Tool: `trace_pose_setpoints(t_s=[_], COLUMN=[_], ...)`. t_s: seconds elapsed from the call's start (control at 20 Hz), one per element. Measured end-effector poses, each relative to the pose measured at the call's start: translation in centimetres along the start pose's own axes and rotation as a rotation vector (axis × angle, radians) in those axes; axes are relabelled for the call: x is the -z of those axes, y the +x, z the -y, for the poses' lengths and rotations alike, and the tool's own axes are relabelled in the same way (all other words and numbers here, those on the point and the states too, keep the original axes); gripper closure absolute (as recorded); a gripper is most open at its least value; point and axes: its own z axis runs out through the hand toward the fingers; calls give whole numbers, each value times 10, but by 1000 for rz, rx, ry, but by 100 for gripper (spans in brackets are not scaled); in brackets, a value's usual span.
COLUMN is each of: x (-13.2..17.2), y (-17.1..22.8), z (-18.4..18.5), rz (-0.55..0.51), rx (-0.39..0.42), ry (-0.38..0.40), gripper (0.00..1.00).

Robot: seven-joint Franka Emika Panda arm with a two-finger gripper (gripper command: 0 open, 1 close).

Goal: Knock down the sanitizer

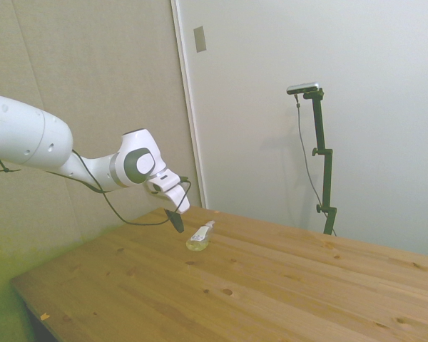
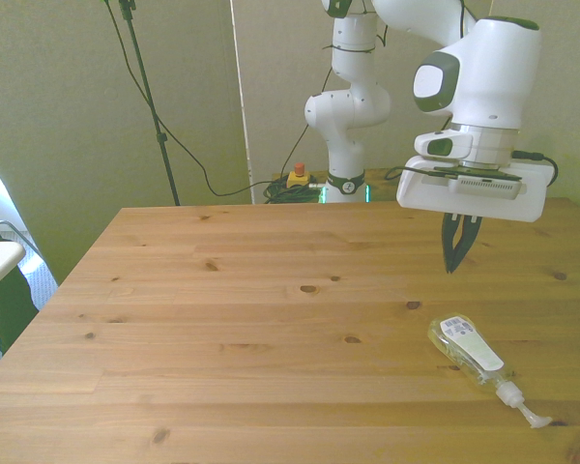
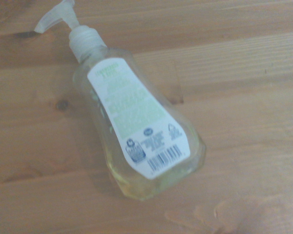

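The sanitizer [image 2: 467, 350] lies flat on its side on the wooden bench [image 2: 222, 319], already down, near the front view's right edge and toward the near edge of the boards. Its white pump nozzle [image 2: 522, 411] points toward the near right corner in the front view, and its wider base points back toward the arm. The white label faces up, with a barcode near the base, and a little yellowish liquid has pooled along the lower side of the clear bottle, as the wrist view [image 3: 136, 126] shows close up. The claw [image 2: 459, 253] hangs above the bench just beyond the bottle's base, pointing downward, not touching the bottle; in the side view [image 1: 176, 221] it sits just to the left of the bottle [image 1: 200, 236] with a small gap between them. Its two dark fingers come together toward a point, gripping nothing. Behind the bench's far edge, near the robot's base, a small yellow box with a red button [image 2: 297, 176] sits among cables.
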Motion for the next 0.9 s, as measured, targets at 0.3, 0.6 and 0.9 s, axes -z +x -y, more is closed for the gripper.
trace_pose_setpoints(t_s=[0.3, 0.6, 0.9], x=[10, 19, 16], y=[-24, -48, -81], z=[-39, -84, -121], rz=[12, 16, 37], rx=[18, 30, 31], ry=[-25, -46, -39], gripper=[0, 0, 0])
